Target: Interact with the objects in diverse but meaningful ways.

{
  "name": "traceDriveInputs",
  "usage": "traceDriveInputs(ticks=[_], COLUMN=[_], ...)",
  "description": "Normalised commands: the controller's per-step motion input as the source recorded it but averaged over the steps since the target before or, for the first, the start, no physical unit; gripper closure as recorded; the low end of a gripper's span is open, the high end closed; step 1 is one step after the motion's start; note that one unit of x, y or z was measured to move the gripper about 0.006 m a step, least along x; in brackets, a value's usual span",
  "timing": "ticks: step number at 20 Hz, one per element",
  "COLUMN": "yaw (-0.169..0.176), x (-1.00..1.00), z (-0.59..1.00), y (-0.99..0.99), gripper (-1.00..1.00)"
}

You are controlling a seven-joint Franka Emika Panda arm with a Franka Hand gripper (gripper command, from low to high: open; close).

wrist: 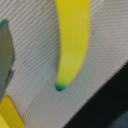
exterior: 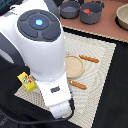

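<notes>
Close under the wrist camera, a yellow banana (wrist: pixel 73 45) with a green tip lies on the woven mat. A corner of the yellow block (wrist: pixel 9 113) shows near it. A blurred grey shape that may be one finger (wrist: pixel 4 55) sits at the picture's edge, so the jaws cannot be judged. In the exterior view the white arm (exterior: pixel 42 45) hides the gripper and the banana. The yellow block with the red label (exterior: pixel 26 81) lies on the mat at the exterior view's left. A red tomato (exterior: pixel 87 10) rests in a grey bowl (exterior: pixel 95 17). Two orange-brown sticks (exterior: pixel 89 58) (exterior: pixel 77 84) lie on the mat.
A round tan plate (exterior: pixel 75 66) sits on the beige woven mat (exterior: pixel 102 55). A second grey bowl (exterior: pixel 70 9) and a pale bowl (exterior: pixel 123 15) stand on the brown surface at the back. Dark surface surrounds the mat.
</notes>
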Motion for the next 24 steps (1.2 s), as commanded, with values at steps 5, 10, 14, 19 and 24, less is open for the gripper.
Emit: traceDriveInputs(ticks=[5, 10, 14, 19, 24], yaw=[-0.001, -0.026, -0.095, -0.134, -0.186], x=[-0.81, -0.88, -0.7, -0.62, -0.5], z=[0.0, -0.02, -0.09, -0.1, -0.16], y=[0.06, 0.28, 0.28, 0.26, 0.2], gripper=[-1.0, -1.0, -1.0, -1.0, -1.0])
